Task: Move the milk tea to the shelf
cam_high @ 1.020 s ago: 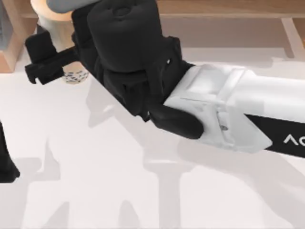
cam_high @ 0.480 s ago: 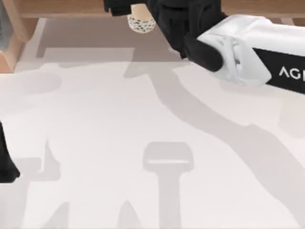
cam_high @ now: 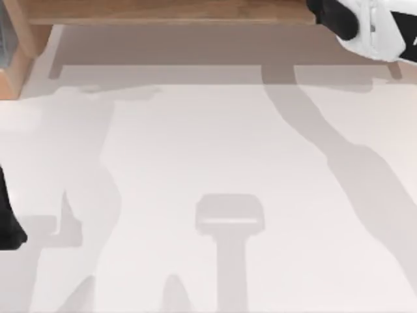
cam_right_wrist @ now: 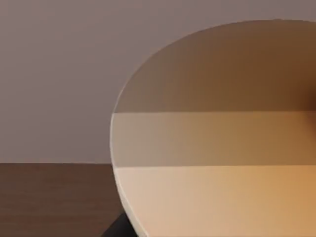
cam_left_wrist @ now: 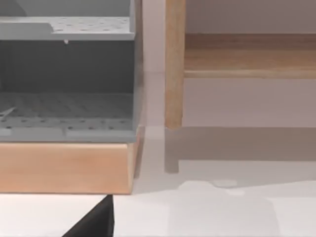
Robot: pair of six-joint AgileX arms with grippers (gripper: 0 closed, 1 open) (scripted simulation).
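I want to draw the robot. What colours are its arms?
The right arm, at the top view's upper right, has a glossy white shell with rounded black parts. The left arm, at the left edge, looks plain black with an angular end.

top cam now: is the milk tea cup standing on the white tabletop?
No: the white tabletop carries just arm shadows below the brown wooden shelf board, with the right arm at the frame's upper right corner.
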